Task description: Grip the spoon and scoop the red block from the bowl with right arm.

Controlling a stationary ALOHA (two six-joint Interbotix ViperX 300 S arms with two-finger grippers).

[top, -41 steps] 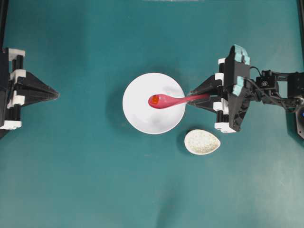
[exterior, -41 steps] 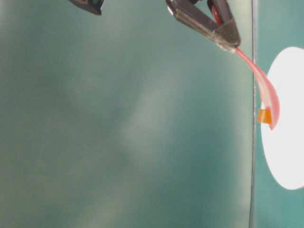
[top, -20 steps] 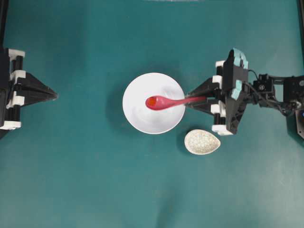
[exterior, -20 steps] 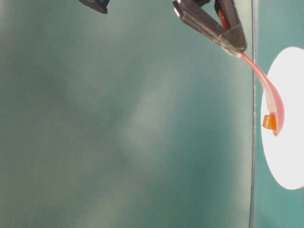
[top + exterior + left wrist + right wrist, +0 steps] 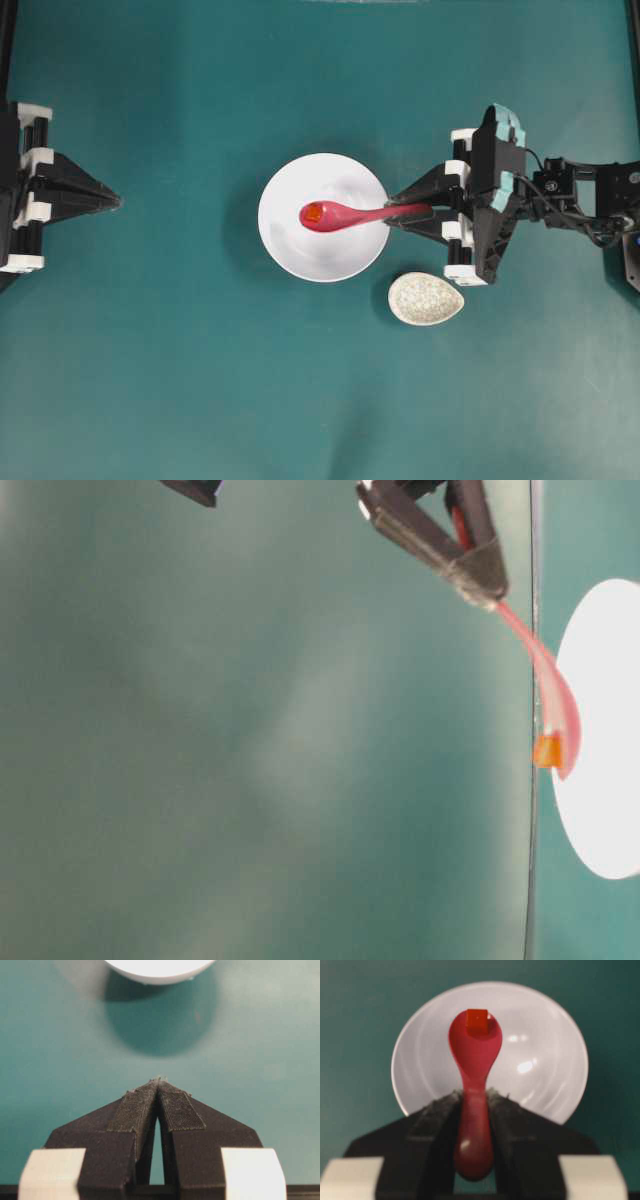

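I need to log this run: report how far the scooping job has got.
Done: the right gripper is shut on the spoon by its handle, and the red block sits in the spoon's scoop.
In hand: the loaded scoop is over the white bowl.
Left: carrying the block clear of the bowl.
The left gripper is shut and apart from the bowl.

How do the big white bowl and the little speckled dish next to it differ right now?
The bowl is round, plain white and much wider; the speckled dish is teardrop-shaped and beige. The spoon, held over the bowl by the right gripper, carries the red block; nothing lies in the speckled dish. Both sit on the green table.
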